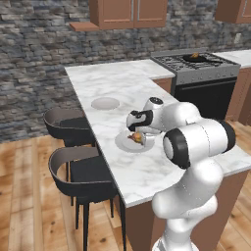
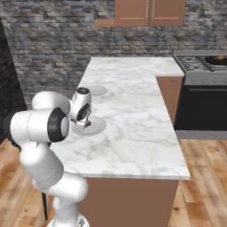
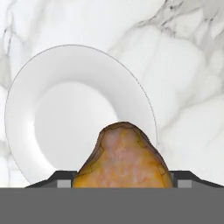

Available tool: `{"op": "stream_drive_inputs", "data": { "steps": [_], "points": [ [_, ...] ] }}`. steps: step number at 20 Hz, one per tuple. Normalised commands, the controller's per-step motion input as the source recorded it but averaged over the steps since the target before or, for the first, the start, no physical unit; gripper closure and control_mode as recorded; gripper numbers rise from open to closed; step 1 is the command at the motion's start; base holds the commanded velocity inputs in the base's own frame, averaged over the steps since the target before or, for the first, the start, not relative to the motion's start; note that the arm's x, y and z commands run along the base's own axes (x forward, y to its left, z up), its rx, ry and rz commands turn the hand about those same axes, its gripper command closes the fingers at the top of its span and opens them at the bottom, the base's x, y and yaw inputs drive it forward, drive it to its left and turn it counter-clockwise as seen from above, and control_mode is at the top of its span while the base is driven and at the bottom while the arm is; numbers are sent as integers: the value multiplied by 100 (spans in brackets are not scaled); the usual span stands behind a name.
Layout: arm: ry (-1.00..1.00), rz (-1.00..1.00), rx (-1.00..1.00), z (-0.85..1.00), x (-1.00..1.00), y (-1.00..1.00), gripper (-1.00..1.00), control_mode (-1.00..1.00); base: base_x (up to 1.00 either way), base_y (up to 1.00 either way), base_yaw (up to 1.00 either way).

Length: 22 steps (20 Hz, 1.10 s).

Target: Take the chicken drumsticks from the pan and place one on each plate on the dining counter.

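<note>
A golden-brown roasted drumstick (image 3: 122,157) is sitting clamped between the fingers of the two-finger gripper (image 1: 138,138), hanging just above the near flat off-white round plate (image 3: 57,113) on the white marble dining counter (image 1: 147,171). It is hovering well inside the plate's rim, so releasing here should land it on the plate. A second plate (image 1: 105,103) is waiting farther along; another drumstick (image 1: 195,55) is lying in the black pan (image 1: 194,59).

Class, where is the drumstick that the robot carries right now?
The drumstick sits between the pincer's fingers, over the nearer plate on the dining counter.
</note>
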Motion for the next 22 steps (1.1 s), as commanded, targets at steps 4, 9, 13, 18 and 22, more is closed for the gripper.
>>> {"op": "stream_drive_inputs", "data": {
  "steps": [4,9,13,18,22],
  "points": [
    [0,0,9,-46,40,-13,100,-100,0,0,0],
    [0,0,6,-48,49,-6,100,-100,0,0,0],
    [0,0,1,-46,38,0,100,-100,0,0,0],
    [0,0,0,-20,26,0,-100,-100,0,0,0],
    [-15,-1,10,34,0,0,-100,-100,0,0,0]
  ]
}}
